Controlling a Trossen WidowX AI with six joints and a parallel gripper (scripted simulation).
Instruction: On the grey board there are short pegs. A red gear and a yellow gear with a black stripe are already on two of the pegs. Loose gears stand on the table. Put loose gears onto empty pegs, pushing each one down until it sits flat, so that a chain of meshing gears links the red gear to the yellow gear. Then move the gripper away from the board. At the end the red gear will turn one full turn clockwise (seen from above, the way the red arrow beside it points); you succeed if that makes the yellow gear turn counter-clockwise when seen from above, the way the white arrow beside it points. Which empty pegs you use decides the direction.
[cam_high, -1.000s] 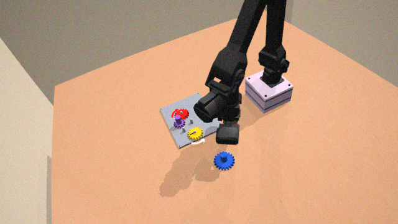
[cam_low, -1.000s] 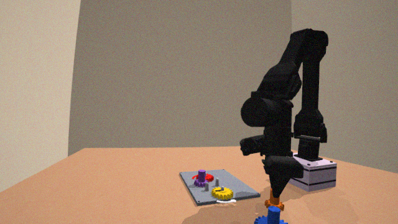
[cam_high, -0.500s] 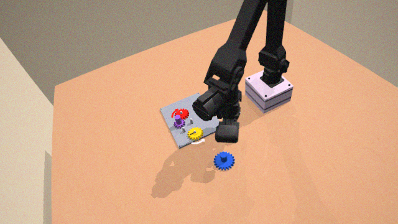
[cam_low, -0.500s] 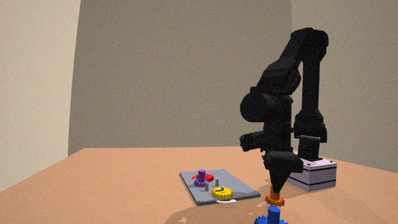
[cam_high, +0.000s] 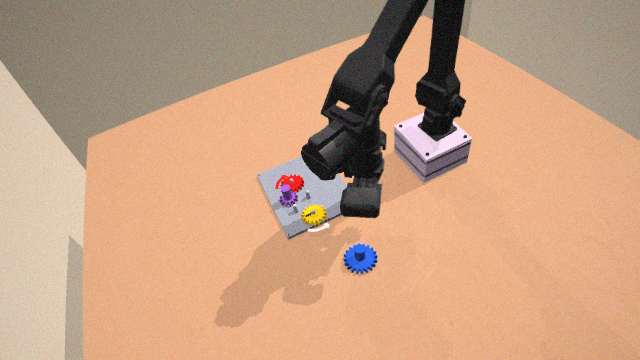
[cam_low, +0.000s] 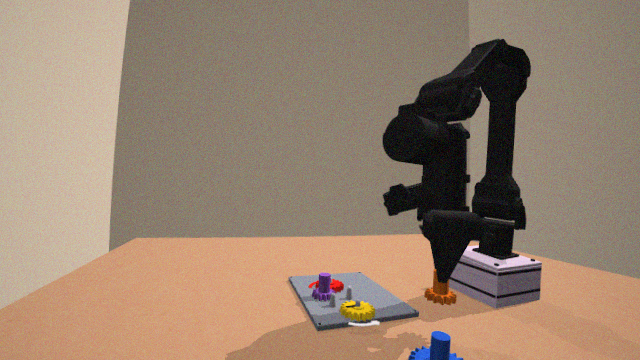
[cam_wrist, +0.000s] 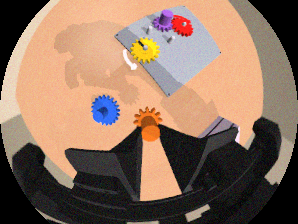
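My gripper (cam_low: 442, 278) (cam_wrist: 149, 128) is shut on the upright handle of the orange gear (cam_low: 440, 296) (cam_wrist: 148, 117), holding it a little above the table, beside the board; the top view hides this gear. On the grey board (cam_high: 327, 192) (cam_low: 382, 300) (cam_wrist: 195, 60), the purple gear (cam_high: 287, 199) (cam_low: 324, 295) (cam_wrist: 162, 23) is on a peg beside the red gear (cam_high: 296, 183) (cam_low: 336, 285) (cam_wrist: 183, 28). The yellow gear (cam_high: 316, 217) (cam_low: 361, 312) (cam_wrist: 145, 52) is near one edge. Two bare pegs stand between, one nearer the middle (cam_high: 307, 195) (cam_low: 349, 293) and one nearer the side (cam_high: 295, 209) (cam_low: 332, 301).
The blue gear (cam_high: 360, 261) (cam_low: 440, 350) (cam_wrist: 106, 111) stands on the table off the yellow gear's side of the board, handle up. The arm's pale base block (cam_high: 425, 150) (cam_low: 517, 285) is behind the gripper. The arm covers part of the board in the top view.
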